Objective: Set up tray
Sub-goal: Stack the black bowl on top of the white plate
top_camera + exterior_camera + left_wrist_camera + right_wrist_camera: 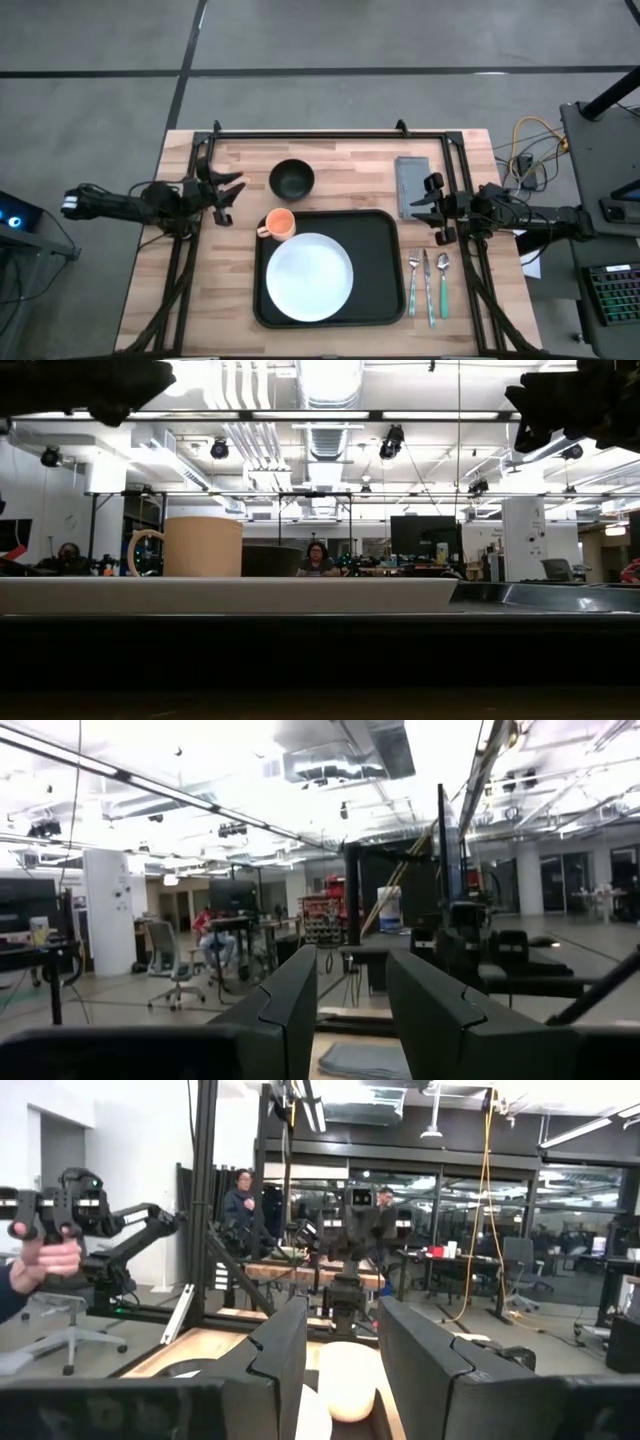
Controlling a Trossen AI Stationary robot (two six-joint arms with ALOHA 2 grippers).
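Your left tool (228,197) open, hovering left of big black rimmed tray (375,265). Your right tool (436,212) open, hovering right of tray.

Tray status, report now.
Left tool open, right tool open, both raised at table sides. Tray holds plate; cup at its corner. Nothing blocking.

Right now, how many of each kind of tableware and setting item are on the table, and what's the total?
Black tray: 1
White plate: 1
Orange mug: 1
Black bowl: 1
Grey napkin: 1
Fork: 1
Knife: 1
Spoon: 1
Total: 8
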